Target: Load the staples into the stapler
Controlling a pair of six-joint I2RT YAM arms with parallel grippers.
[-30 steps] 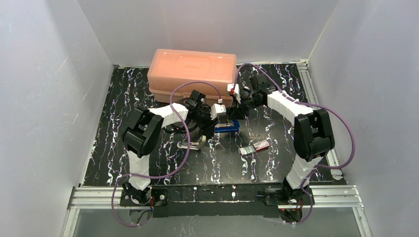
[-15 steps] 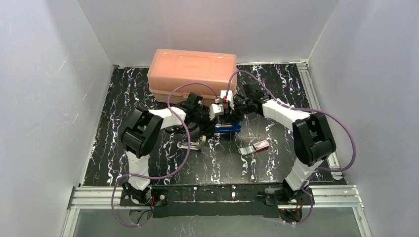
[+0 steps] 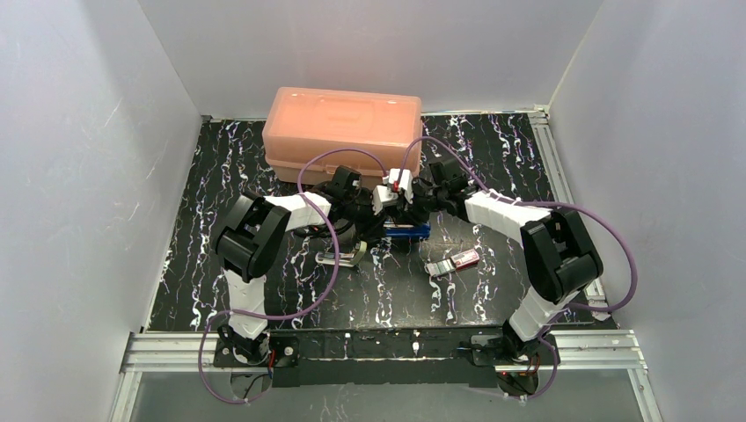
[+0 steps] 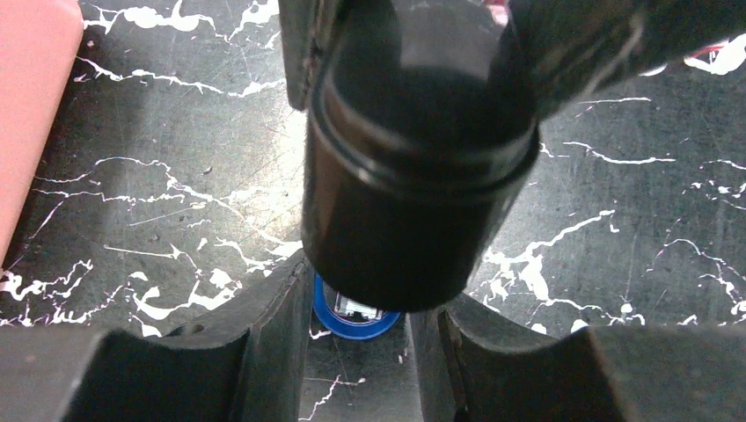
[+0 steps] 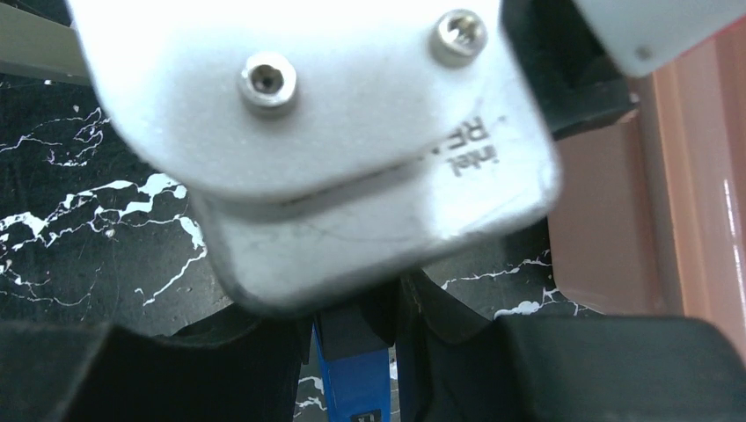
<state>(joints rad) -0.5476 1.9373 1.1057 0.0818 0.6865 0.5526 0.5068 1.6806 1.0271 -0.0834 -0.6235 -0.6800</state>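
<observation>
Your right arm has shifted only slightly over the last second, with the right gripper (image 5: 352, 352) still beside the left gripper (image 4: 356, 352) at the blue stapler (image 3: 409, 230), and both are clenched on it. The staples (image 3: 454, 262) lie on the table (image 3: 493, 176) just beside the stapler, nearer your right base, with the tray seemingly part out. Expect a light, crushable box and a brittle strip: pinch the sleeve gently across its long sides and keep it level
</observation>
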